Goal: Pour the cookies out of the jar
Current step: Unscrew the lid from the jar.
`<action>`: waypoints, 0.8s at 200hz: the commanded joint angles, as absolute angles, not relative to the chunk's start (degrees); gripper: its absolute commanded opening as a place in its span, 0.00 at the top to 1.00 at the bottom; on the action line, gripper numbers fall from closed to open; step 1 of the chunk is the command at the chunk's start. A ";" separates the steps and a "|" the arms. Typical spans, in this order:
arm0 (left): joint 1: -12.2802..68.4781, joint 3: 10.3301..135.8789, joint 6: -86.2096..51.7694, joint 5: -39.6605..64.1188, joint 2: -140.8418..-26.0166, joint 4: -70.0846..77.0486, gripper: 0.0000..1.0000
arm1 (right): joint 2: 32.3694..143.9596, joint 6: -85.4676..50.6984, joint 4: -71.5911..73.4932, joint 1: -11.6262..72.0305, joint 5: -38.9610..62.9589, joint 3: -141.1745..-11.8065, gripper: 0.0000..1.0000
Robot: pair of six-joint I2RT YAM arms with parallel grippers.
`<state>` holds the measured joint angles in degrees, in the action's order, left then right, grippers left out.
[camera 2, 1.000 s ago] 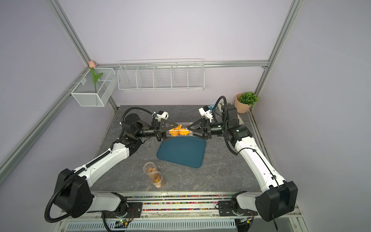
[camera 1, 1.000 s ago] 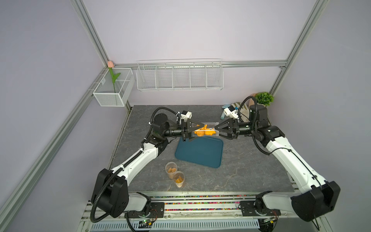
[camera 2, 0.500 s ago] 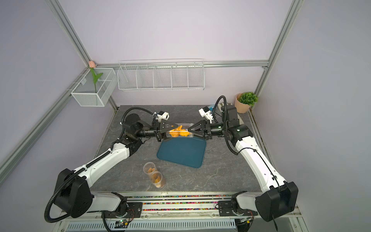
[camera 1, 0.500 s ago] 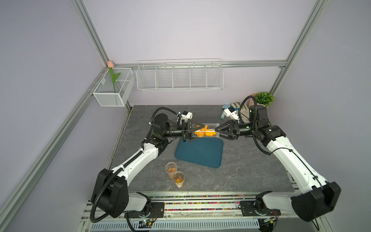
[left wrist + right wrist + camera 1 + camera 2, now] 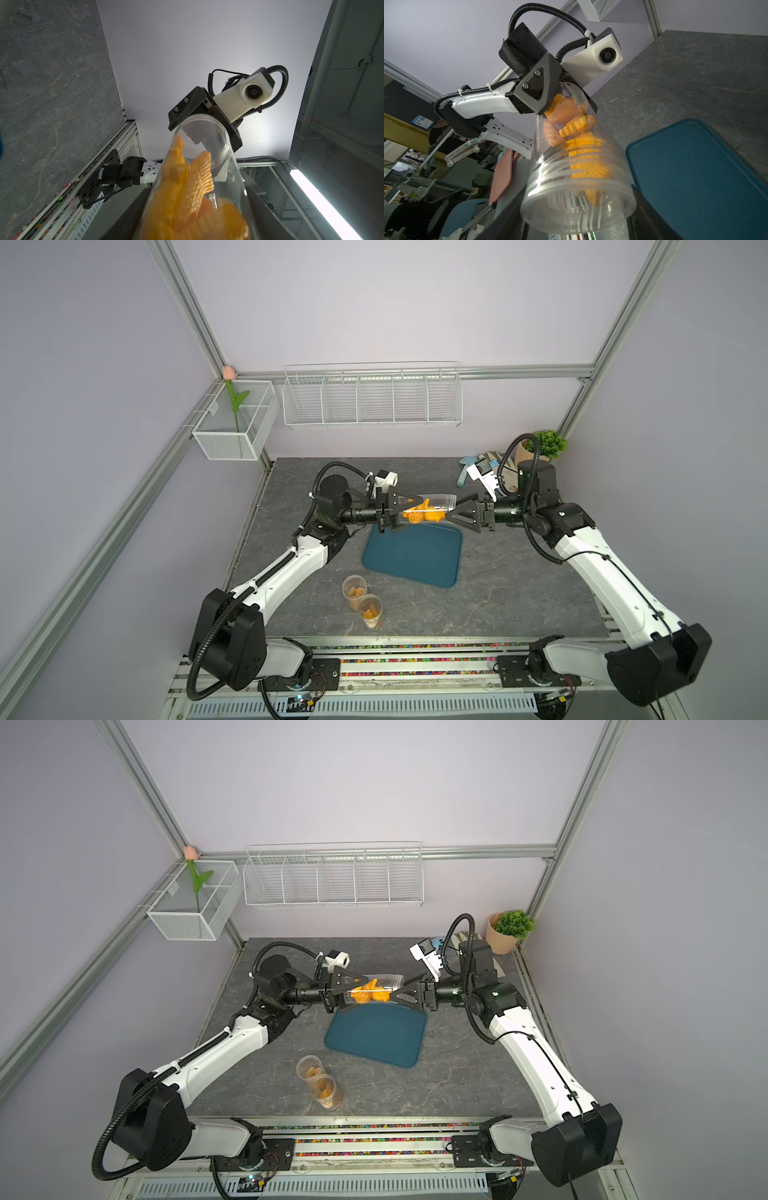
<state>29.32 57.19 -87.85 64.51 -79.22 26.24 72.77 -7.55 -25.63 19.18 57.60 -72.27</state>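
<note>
A clear jar [image 5: 432, 506] [image 5: 380, 986] lies on its side in the air above the far edge of a teal tray [image 5: 415, 560] [image 5: 374, 1042]. Orange cookies [image 5: 419, 514] [image 5: 368, 993] [image 5: 187, 197] [image 5: 583, 149] fill its middle. My left gripper [image 5: 405, 514] [image 5: 352, 994] [image 5: 193, 228] is shut on the jar's base end. My right gripper [image 5: 451, 508] [image 5: 398, 988] [image 5: 577, 218] faces it from the opposite side, its fingers closed against the jar's ridged, threaded end. The two arms point at each other along the jar's length.
Two clear cups [image 5: 354, 591] [image 5: 371, 611] holding cookies stand on the grey table in front of the tray. A potted plant [image 5: 542, 445] and small items sit at the back right corner. A white wire basket [image 5: 372, 396] hangs on the back wall.
My right gripper's jaws have narrowed onto the jar's threaded end. The left gripper and the jar have stayed where they were.
</note>
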 commanded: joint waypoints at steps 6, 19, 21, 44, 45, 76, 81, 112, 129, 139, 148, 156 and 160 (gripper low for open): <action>30.12 58.30 -89.12 65.61 -78.70 28.14 0.36 | 73.72 0.67 -23.86 19.64 56.24 -71.97 0.31; 30.10 58.01 -89.03 65.73 -78.42 27.88 0.36 | 72.95 0.02 -23.65 19.16 56.33 -71.45 0.30; 30.03 58.01 -89.01 65.80 -78.45 27.82 0.36 | 72.69 0.01 -23.65 19.10 56.34 -71.28 0.30; 30.03 58.41 -88.87 65.74 -78.64 27.77 0.36 | 69.55 -0.50 -23.41 18.00 55.86 -68.56 0.30; 30.04 58.43 -88.91 65.74 -78.65 27.77 0.36 | 69.36 -0.65 -23.39 17.92 55.83 -68.43 0.30; 30.10 59.76 -88.93 65.65 -79.56 28.01 0.36 | 65.51 -4.01 -23.11 15.09 55.85 -65.13 0.29; 30.04 59.97 -88.94 65.61 -79.69 28.08 0.36 | 64.88 -4.43 -23.12 14.40 55.59 -64.69 0.29; 30.08 60.21 -88.95 65.74 -80.40 28.39 0.36 | 60.56 -11.60 -18.44 10.01 54.16 -60.60 0.29; 30.06 60.12 -88.98 65.74 -80.48 28.87 0.36 | 59.27 -12.39 -21.23 9.18 49.50 -59.37 0.29; 30.05 60.03 -89.03 65.76 -80.53 29.07 0.36 | 59.34 -10.72 -26.60 8.68 45.10 -59.68 0.29; 30.05 59.86 -89.09 65.74 -80.51 29.31 0.36 | 59.81 -9.88 -30.99 8.23 40.94 -59.89 0.29; 30.06 59.74 -89.10 65.75 -80.44 29.52 0.36 | 60.40 -9.32 -34.29 7.80 38.69 -59.87 0.29; 30.06 59.62 -89.15 65.70 -80.43 29.60 0.37 | 60.69 -9.28 -35.71 7.71 37.47 -59.85 0.29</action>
<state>29.71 57.78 -88.01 64.58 -80.27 26.06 59.79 -10.07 -25.32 8.78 47.42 -60.42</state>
